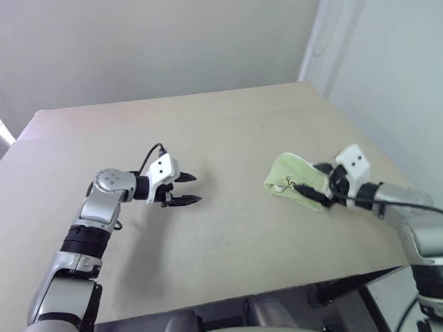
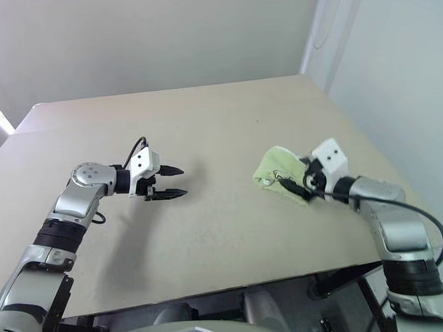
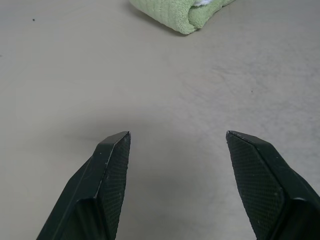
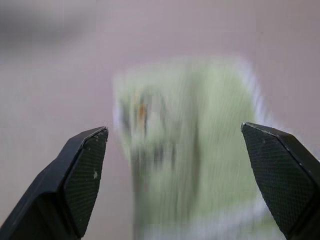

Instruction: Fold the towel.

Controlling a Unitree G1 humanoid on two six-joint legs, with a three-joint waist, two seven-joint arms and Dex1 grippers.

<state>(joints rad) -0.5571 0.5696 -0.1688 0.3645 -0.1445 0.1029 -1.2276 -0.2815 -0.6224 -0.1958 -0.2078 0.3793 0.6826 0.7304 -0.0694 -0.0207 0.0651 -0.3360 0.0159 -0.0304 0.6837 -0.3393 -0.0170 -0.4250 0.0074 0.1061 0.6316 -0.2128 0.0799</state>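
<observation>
Left gripper (image 1: 192, 189) jaws apart; right gripper (image 4: 175, 145) jaws wide.

1. The towel (image 1: 295, 176) is light green, with a small dark printed mark and a bit of white at its near end, just ahead of the right gripper's (image 1: 312, 193) spread jaws.
2. Both grippers' fingers are black, with a fine cross-hatched pattern on the pads (image 3: 116, 172).
3. The table (image 1: 227, 129) is plain beige, seen bare between the left gripper's (image 1: 187, 189) parted jaws.
</observation>
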